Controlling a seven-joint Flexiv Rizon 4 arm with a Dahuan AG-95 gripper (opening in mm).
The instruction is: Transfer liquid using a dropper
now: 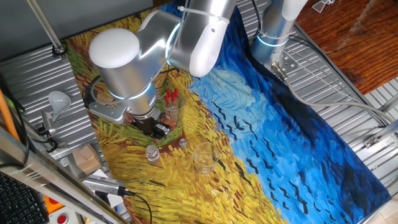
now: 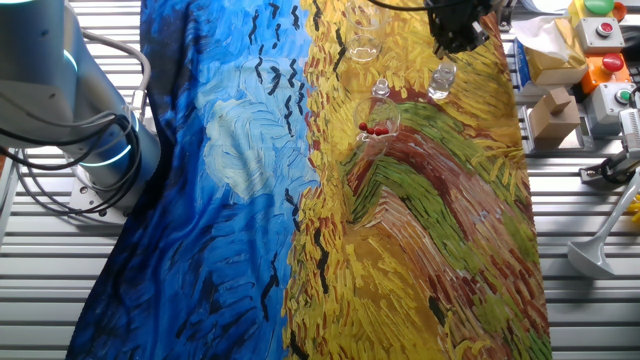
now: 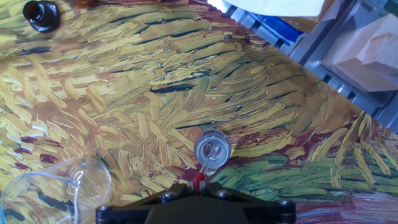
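Observation:
My gripper (image 3: pixel 198 186) is shut on the dropper (image 3: pixel 198 181); only its red bulb shows between the fingers, and the clear stem points down at the mouth of a small clear vial (image 3: pixel 212 149). In one fixed view the gripper (image 1: pixel 155 129) hangs just above that vial (image 1: pixel 152 154). In the other fixed view the gripper (image 2: pixel 455 38) is above the vial (image 2: pixel 441 80). A small beaker (image 1: pixel 171 104) holding several more red-bulbed droppers stands close by, and it also shows in the other fixed view (image 2: pixel 378 125).
An empty clear beaker (image 1: pixel 204 157) stands left of the vial in the hand view (image 3: pixel 62 186). A small brown bottle (image 3: pixel 42 14) stands farther off. A wooden block (image 3: pixel 367 46) and boxes lie beyond the painted cloth's edge.

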